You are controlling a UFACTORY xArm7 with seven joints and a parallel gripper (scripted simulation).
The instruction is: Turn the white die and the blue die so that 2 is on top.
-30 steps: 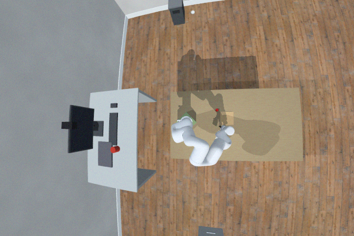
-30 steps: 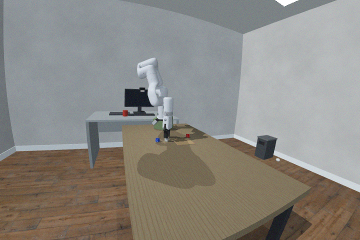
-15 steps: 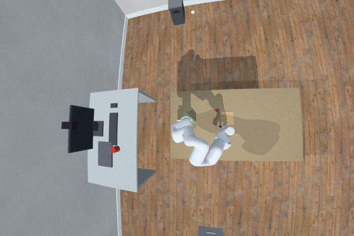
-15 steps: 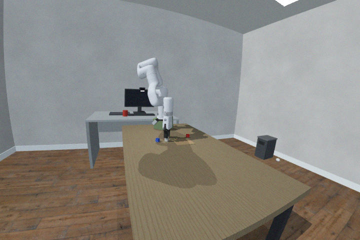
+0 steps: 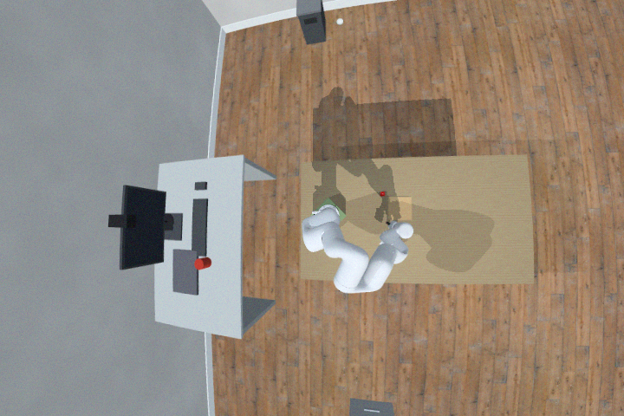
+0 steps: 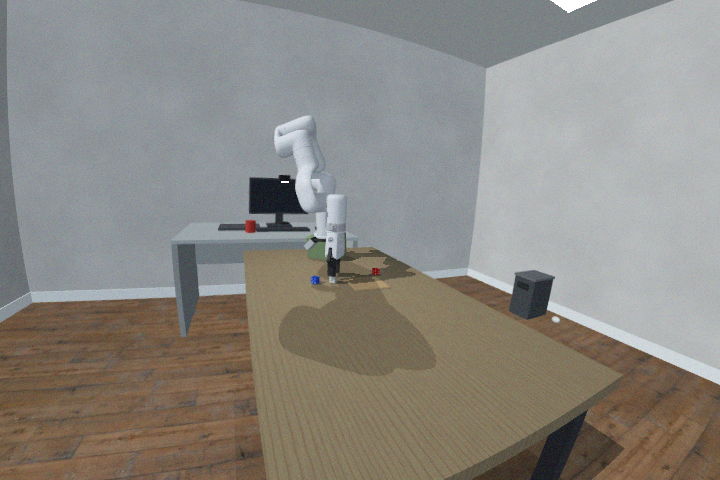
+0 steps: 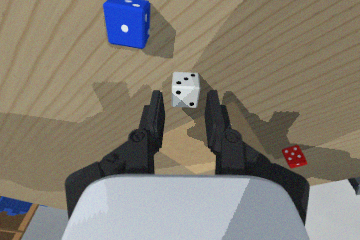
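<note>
The white die (image 7: 186, 90) stands on the table between my fingertips in the wrist view, with a gap on each side. It shows a three-pip face and a two-pip face; I cannot tell surely which is on top. My gripper (image 5: 387, 224) (image 6: 333, 275) (image 7: 184, 102) is partly open and holds nothing. The blue die (image 6: 314, 280) (image 7: 125, 27) sits beside it, its one-pip face plainest; the arm hides it in the top view. The red die (image 5: 382, 193) (image 6: 375, 271) (image 7: 294, 156) shows five pips. The pale orange mat (image 5: 401, 204) (image 6: 372, 285) (image 7: 189, 147) carries no visible die.
The wooden table (image 5: 494, 186) (image 6: 338, 418) bears the dice, the mat and a green block (image 5: 328, 202) (image 6: 316, 252) by the arm's base. A separate grey desk (image 5: 224, 235) (image 6: 202, 234) holds a monitor (image 5: 143, 228) (image 6: 267, 195) and a red cup (image 5: 202, 263) (image 6: 250, 226).
</note>
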